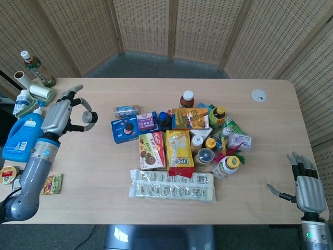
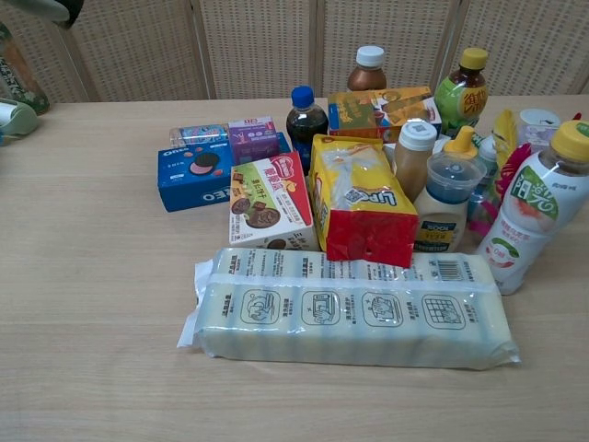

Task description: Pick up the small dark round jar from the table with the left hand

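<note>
Showing fully only overhead, left hand (image 1: 58, 115) pinches jar (image 1: 89, 117).

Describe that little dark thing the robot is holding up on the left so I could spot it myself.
Start at the big blue detergent jug at the table's left edge. Just right of it, the left robot hand is raised above the tabletop, pinching a small dark round jar at its fingertips. It is the only item lifted clear of the table, apart from the central pile.
</note>
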`<state>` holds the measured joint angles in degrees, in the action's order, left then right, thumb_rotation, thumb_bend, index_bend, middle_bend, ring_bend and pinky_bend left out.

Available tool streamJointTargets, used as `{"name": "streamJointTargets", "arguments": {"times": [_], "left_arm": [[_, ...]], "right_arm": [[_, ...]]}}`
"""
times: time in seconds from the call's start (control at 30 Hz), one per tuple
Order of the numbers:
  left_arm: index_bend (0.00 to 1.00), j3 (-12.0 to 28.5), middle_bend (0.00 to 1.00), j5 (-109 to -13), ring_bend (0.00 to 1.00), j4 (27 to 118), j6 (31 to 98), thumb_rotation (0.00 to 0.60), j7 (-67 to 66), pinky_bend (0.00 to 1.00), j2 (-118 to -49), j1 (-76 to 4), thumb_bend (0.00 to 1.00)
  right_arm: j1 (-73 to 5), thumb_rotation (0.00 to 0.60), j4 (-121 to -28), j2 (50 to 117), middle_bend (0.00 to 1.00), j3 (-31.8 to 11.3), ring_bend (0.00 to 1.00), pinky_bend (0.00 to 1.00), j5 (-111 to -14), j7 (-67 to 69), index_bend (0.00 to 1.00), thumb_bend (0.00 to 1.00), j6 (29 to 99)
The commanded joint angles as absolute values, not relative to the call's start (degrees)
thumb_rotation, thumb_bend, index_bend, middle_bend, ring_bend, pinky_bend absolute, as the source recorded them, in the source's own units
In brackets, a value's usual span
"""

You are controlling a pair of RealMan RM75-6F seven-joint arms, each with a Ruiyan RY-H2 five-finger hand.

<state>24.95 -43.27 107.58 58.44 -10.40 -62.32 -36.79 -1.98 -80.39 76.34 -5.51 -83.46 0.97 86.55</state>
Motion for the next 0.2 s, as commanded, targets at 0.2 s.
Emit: {"name": "streamJointTargets", "arguments": {"times": [0.2], "left_arm": [[0.64,24.1,0.06,-43.9,0.05,107.8,58.8,0.600,-8.0,0.00,-61.4,-36.5,0.24]], "right_arm": [[-1.8,0.344,-80.1,76.7,0.00,-5.3,0.00,0.00,-83.8,1.2,0.00,0.15,87.1]]}}
